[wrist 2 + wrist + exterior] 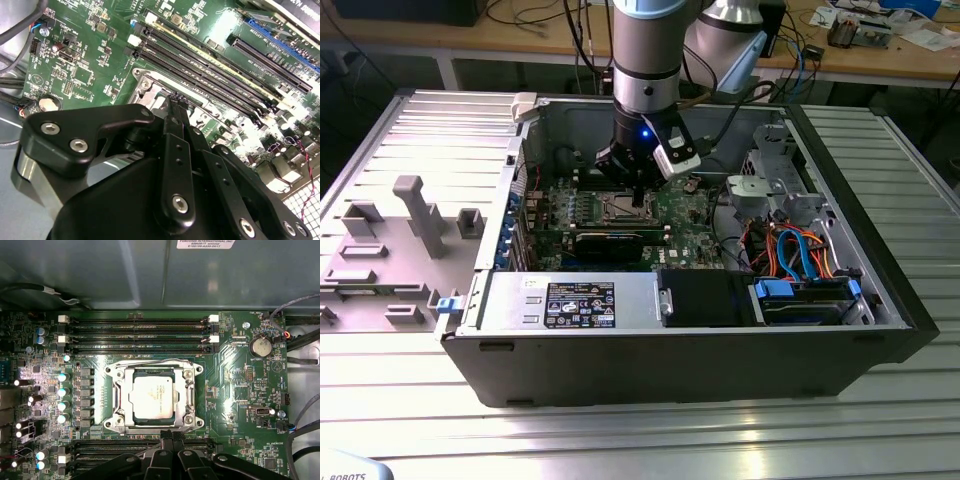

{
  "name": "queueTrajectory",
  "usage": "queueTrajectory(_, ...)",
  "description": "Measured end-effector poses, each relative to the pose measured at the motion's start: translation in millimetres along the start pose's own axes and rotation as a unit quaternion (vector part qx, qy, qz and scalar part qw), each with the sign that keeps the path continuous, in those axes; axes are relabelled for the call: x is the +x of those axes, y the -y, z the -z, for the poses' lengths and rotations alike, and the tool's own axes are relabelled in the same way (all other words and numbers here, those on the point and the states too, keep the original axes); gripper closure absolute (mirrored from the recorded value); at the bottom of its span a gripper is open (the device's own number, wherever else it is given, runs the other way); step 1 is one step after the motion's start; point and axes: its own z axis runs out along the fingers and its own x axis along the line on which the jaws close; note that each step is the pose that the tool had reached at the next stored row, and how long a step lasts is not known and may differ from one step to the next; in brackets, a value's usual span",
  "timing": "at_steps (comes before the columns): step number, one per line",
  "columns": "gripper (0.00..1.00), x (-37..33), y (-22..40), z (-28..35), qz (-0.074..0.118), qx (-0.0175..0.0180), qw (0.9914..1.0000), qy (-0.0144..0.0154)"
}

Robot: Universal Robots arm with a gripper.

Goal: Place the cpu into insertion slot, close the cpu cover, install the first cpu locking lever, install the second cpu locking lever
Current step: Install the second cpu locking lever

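While the arm stands upright, its claw [167, 436] (fingers pressed together) hovers beside the cpu cover [153, 398].

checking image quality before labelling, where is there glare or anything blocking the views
Second wrist view: bright glare washes out patches of the motherboard, and the gripper body blocks the lower half. First wrist view: the cpu face shines softly but stays readable. Exterior view: reflections streak the metal table.
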Motion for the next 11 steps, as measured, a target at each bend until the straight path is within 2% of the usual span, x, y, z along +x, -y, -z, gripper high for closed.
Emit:
queueTrajectory(9, 0.89, 4.8, 1.1, 0.2, 0.000, -0.0005, 1.00000, 0.0000)
queueTrajectory(10, 0.89, 4.8, 2.9, 0.2, 0.000, -0.0012, 1.00000, 0.0000)
queueTrajectory(11, 0.89, 4.8, 6.7, 0.4, 0.000, -0.0052, 0.99999, 0.0000)
